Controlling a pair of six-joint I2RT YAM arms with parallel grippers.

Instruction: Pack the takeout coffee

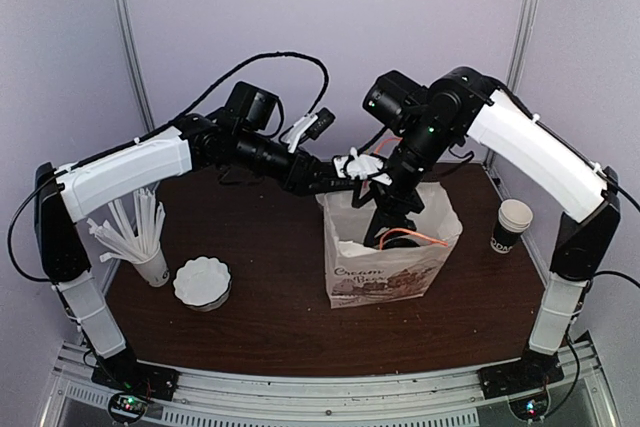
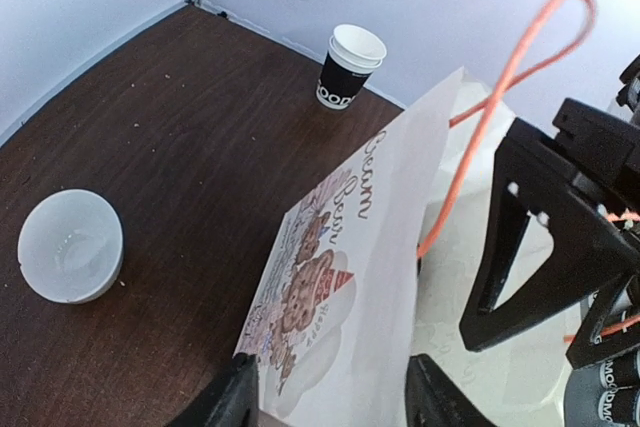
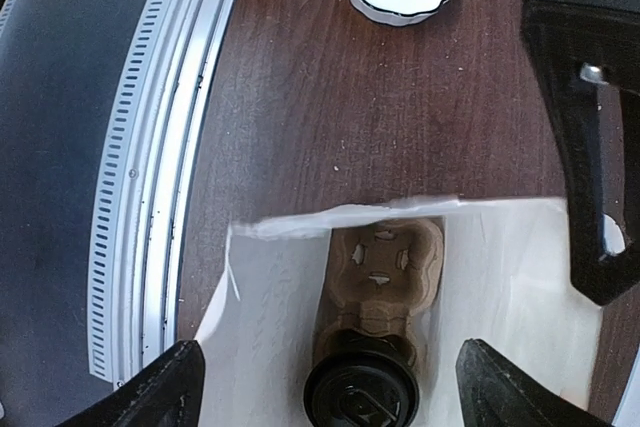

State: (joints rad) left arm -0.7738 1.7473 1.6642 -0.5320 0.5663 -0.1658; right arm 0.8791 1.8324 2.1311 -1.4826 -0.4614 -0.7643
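Looking down from the overhead camera, I have the white fluted dish nearest me, at about eight o'clock from the paper bag. Inside the bag, the takeout coffee stands lidded at one end of the brown pulp carrier. My right gripper hangs in the bag mouth directly over it. Its fingers are spread wide, clear of the lid on both sides and holding nothing. At three o'clock from the bag stands the lidless cup. Farther back, at the bag's eleven o'clock rim, my left gripper straddles the paper wall with its fingers only partly apart. Whether they actually pinch the paper I cannot tell from this angle.
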